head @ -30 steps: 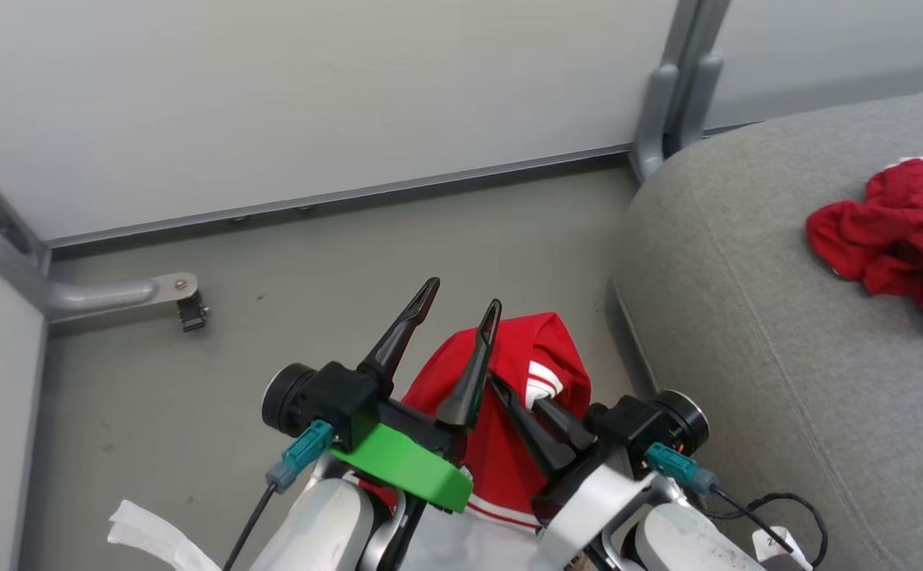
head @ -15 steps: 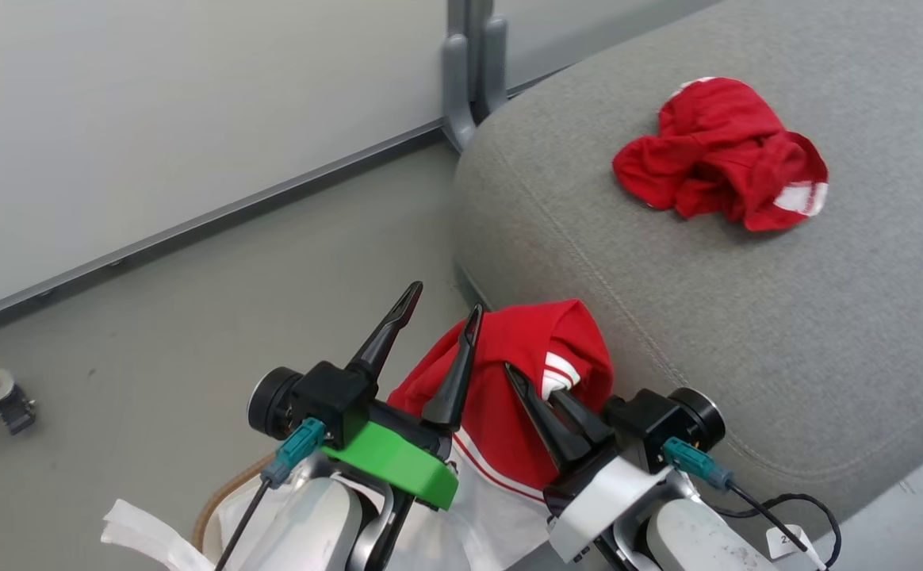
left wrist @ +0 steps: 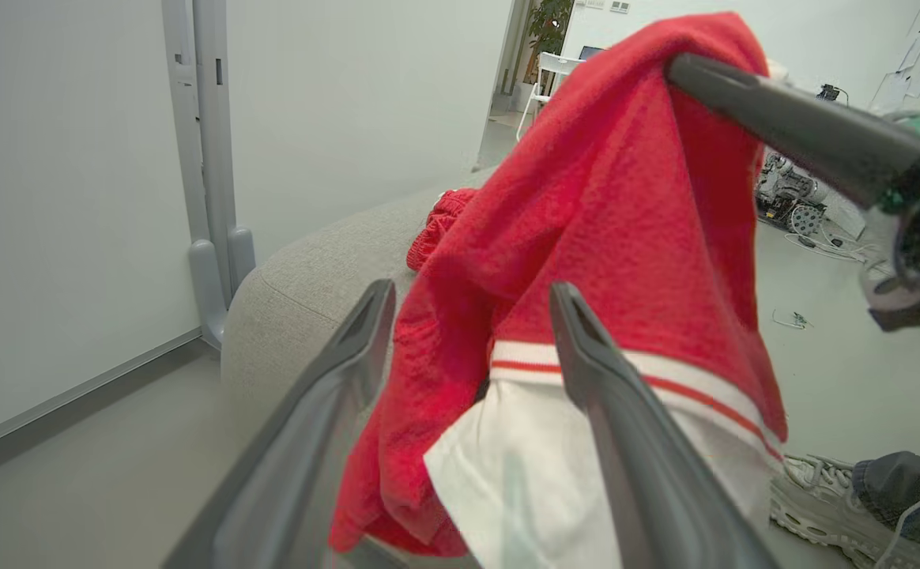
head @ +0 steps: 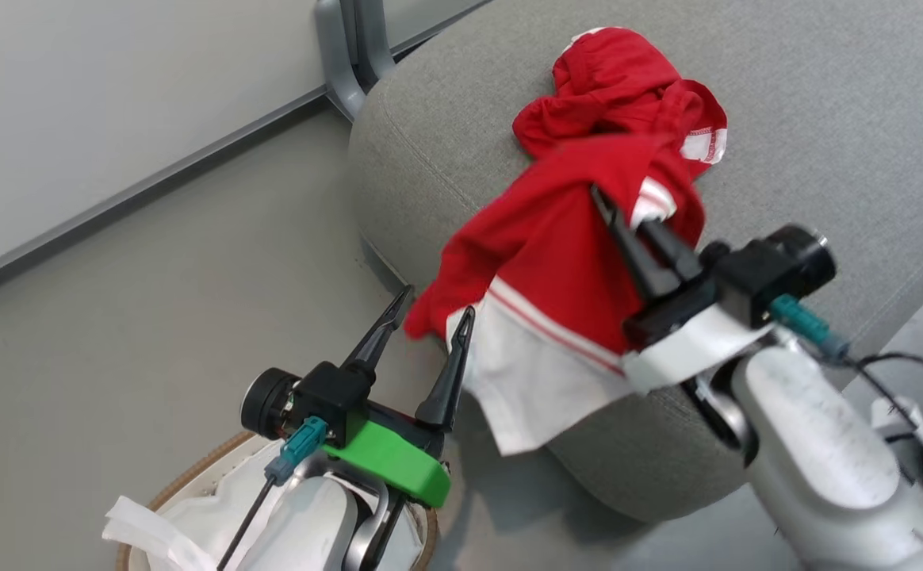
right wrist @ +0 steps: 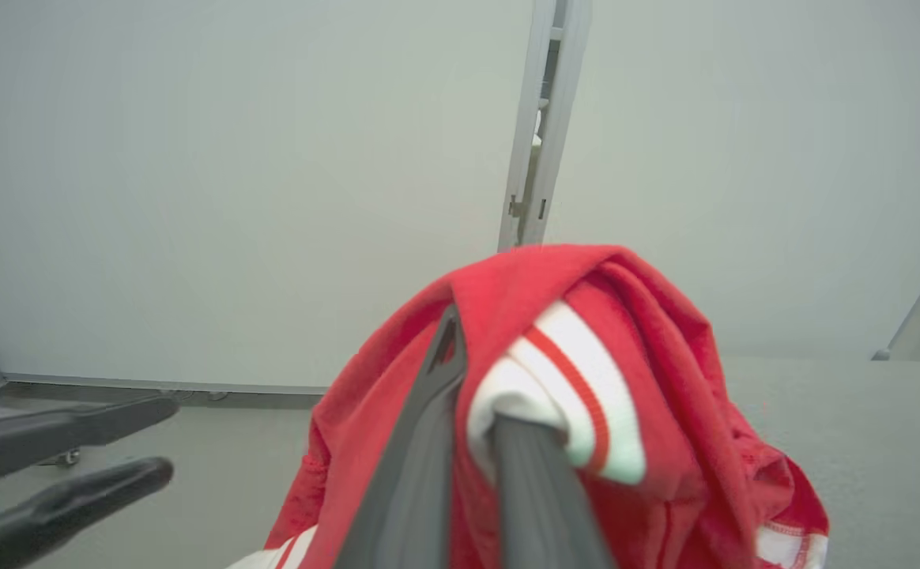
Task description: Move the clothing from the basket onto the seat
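Head view: my right gripper (head: 618, 208) clenches a bright-red garment with white panel and stripe (head: 564, 262), hanging above the edge of the grey fabric seat cushion (head: 826, 119), arm raised; a second crumpled red garment (head: 612, 79) lies on it beyond; left wrist view: my left gripper (left wrist: 474, 291) spread, empty, cloth just ahead; right wrist view: fingers (right wrist: 420, 458) pinch the striped cuff (right wrist: 563, 371).

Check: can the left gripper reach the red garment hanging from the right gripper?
Probably yes. The left gripper is open and sits right beside the lower edge of the garment, with nothing between them; the right gripper holds the cloth up.
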Robot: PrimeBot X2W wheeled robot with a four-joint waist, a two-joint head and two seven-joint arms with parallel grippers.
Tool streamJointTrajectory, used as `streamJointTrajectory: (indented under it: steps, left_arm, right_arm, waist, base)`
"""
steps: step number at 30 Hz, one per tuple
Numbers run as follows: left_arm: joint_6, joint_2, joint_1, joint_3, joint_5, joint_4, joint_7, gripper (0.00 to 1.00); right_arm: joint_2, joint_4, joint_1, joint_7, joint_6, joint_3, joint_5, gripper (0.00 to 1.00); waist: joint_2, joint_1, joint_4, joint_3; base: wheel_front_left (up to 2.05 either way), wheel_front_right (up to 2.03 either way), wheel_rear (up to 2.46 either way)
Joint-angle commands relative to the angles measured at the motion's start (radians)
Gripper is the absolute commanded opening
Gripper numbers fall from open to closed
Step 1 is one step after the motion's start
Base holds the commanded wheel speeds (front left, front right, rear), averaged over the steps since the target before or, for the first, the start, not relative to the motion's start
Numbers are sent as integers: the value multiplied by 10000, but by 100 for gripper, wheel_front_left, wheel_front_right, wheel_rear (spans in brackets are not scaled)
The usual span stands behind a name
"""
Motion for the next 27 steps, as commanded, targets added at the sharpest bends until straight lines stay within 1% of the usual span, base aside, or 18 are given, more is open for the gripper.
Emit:
streamJointTrajectory:
  steps: [1,4,10,15,21,27]
  left_arm:
    - [-33,53,-237,4,97,72,8,100]
    - [-32,69,-369,-69,227,199,8,100]
    - [-33,264,-759,-250,343,300,8,100]
    - [-34,421,-1187,-382,374,305,8,100]
    - [-34,566,-1645,-427,413,258,8,100]
    - [-35,640,-1923,-366,466,223,6,100]
  right_arm:
    - [-198,-116,-505,-17,-14,-156,-81,0]
    - [-799,-238,-1582,-18,-14,-511,-156,0]
    - [-1746,-228,-3537,-17,-14,-1461,-346,0]
    - [-2330,397,-4527,-17,-14,-2596,-704,0]
    - [-2539,1490,-4729,-18,-14,-3719,-1037,0]
    - [-2169,2180,-4141,-16,-14,-4774,-1045,0]
  waist:
    - [-1,0,-12,478]
    - [-1,0,128,884]
    - [-1,0,444,1748]
    - [-1,0,815,2482]
    - [-1,0,1347,3281]
    - [-1,0,1838,3869]
  base:
    - [0,0,0]
    - [0,0,0]
    - [0,0,0]
    - [0,0,0]
    - [0,0,0]
    - [0,0,0]
